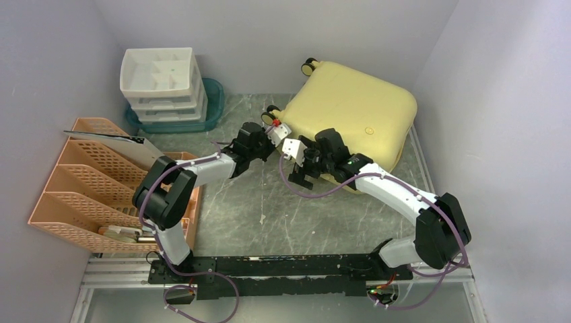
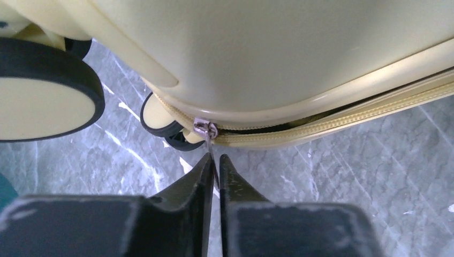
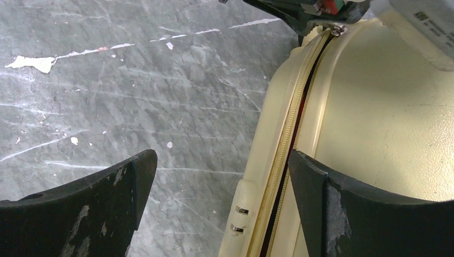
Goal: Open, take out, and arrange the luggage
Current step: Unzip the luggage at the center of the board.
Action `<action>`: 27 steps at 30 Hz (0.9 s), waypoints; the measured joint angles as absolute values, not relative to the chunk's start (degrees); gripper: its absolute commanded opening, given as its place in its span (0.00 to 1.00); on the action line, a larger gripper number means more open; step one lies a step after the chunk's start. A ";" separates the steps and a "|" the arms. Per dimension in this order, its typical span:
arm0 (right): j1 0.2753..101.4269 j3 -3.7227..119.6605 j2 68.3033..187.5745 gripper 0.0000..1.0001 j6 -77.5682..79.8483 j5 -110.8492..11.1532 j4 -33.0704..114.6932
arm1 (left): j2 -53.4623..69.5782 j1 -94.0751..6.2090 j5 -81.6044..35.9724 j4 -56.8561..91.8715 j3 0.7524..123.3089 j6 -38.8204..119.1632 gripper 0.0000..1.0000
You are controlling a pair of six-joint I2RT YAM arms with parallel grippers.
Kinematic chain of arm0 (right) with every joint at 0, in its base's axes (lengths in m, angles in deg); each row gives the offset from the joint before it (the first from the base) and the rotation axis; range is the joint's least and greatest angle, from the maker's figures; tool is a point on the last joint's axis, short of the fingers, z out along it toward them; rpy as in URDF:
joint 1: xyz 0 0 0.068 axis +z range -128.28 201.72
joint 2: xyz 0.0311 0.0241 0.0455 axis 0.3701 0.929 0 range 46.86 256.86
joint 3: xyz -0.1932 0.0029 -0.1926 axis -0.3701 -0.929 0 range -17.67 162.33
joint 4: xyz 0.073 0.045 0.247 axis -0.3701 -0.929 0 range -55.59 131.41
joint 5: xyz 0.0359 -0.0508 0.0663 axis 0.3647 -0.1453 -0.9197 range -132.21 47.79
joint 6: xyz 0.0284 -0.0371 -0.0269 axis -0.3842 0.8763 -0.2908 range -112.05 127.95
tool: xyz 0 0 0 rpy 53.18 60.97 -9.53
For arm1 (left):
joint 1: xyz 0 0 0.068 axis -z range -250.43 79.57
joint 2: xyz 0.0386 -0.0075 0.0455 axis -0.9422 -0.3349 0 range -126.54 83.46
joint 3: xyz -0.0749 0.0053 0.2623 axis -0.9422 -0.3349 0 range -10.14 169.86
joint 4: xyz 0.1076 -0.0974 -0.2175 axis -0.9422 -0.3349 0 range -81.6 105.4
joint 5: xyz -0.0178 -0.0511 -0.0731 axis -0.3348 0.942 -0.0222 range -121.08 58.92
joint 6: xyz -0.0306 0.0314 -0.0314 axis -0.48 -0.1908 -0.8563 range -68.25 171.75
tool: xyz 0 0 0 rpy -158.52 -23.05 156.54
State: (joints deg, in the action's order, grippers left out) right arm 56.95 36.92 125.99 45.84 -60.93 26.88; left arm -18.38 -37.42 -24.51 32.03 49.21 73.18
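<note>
Left end effector (image 2: 215, 159) pinched the zipper pull (image 2: 205, 128) on the luggage (image 2: 300, 48); my right end effector (image 3: 222, 160), at its five o'clock, gaped wide.

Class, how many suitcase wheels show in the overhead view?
2: the far wheel at the luggage back corner, and the near wheel beside the left gripper. Others may be hidden underneath.

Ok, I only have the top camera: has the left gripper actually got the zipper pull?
Observer: Yes. The left wrist shows the left gripper pinching the thin metal zipper pull at the luggage corner.
Operator: Is the zip open at all?
Observer: Partly; the right wrist shows a dark gap along the zipper.
Operator: And the other arm?
Observer: The right gripper is open wide, straddling the luggage's seam, gripping nothing.
</note>
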 measured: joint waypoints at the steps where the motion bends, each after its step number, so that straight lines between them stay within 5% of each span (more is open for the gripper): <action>1: 56.95 36.90 125.99 1.00 45.84 -60.95 26.86 | -18.38 -37.37 -24.44 32.20 49.21 72.90 0.05; 14: 56.77 36.90 125.99 1.00 47.29 -61.28 24.81 | -18.25 -37.90 -22.74 32.86 48.89 71.76 0.05; 27: 53.12 37.95 126.67 1.00 51.75 -70.85 18.62 | -16.70 -43.41 -8.58 31.83 47.86 65.79 0.05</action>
State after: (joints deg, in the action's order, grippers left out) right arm 53.12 37.95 126.67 51.75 -70.85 18.62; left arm -16.70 -43.41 -8.58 31.83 47.86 65.79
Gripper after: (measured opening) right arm 0.997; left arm 0.059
